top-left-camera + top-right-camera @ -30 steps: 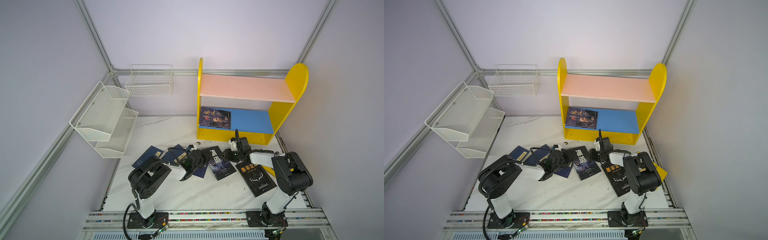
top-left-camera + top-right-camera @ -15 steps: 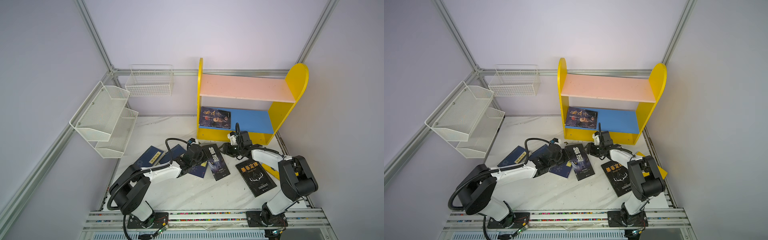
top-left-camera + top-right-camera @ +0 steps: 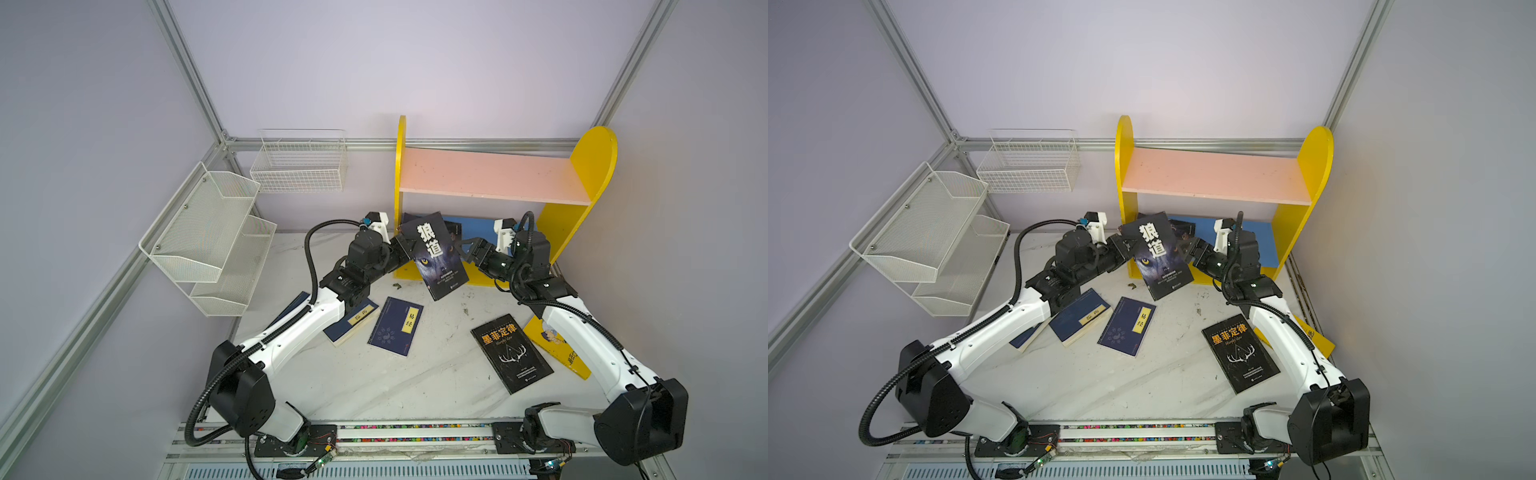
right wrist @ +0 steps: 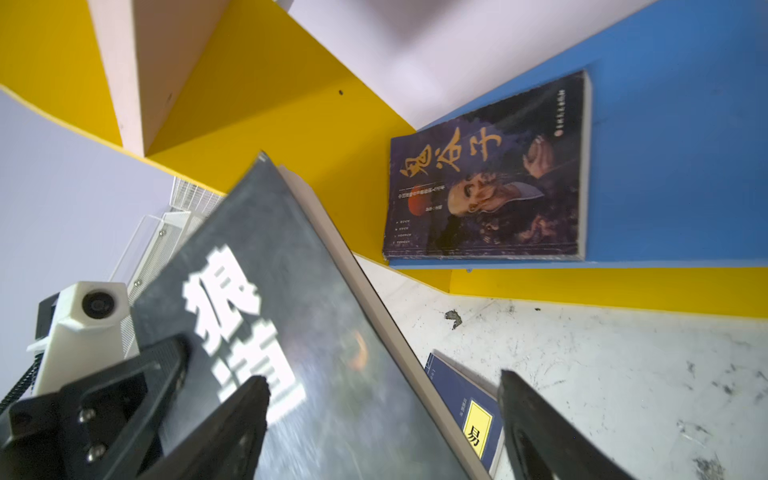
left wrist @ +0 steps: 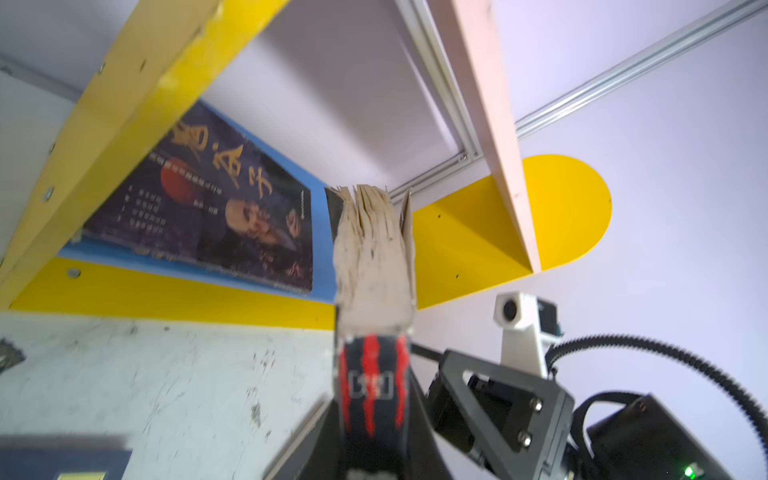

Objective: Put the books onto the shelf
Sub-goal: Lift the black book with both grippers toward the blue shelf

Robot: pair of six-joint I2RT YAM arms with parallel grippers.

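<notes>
My left gripper is shut on the left edge of a black book with white characters and wolf eyes, holding it tilted in the air in front of the shelf. In the left wrist view its red-striped spine sits between my jaws. My right gripper stands open at the book's right edge, and the cover passes between its fingers. A dark book lies on the blue lower board. On the table lie three navy books, a black one and a yellow one.
A white mesh tiered rack and a white wire basket hang on the walls at the left. The shelf's yellow side panels flank the lower board. My right forearm passes over part of the yellow book.
My left gripper has shut on the black wolf book and lifted it off the table toward the shelf. My right gripper has opened and risen beside it.
</notes>
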